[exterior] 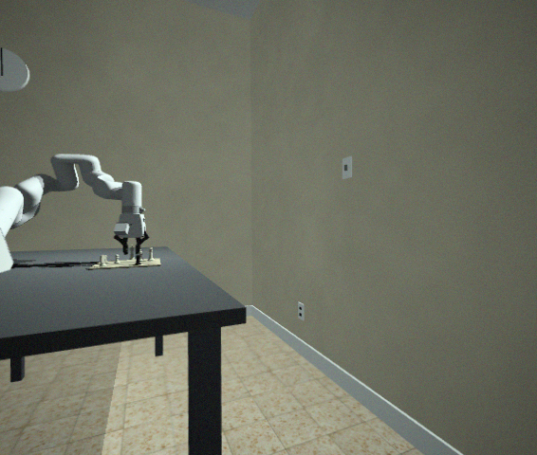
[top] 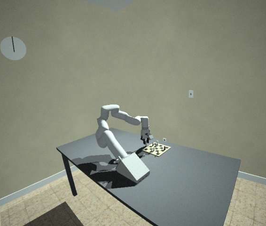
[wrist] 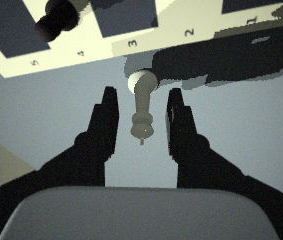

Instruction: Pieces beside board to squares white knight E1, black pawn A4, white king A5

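Observation:
The white king (wrist: 142,107) (exterior: 131,251) stands upright on the table just beside the chessboard's (wrist: 106,47) (top: 161,152) (exterior: 155,263) digit edge, near the 3. My gripper (wrist: 142,101) (top: 145,141) (exterior: 131,249) is low over it, open, with one finger on each side of the king and a gap to both. A black piece (wrist: 56,17) stands on an edge square by the digits 4 and 5. The white knight cannot be made out among the small pieces.
Several other small pieces (top: 158,146) stand on the board. The dark table (top: 189,175) carries the arm's slanted base box (top: 133,167) in front of the board. The table's far edge runs close behind the board.

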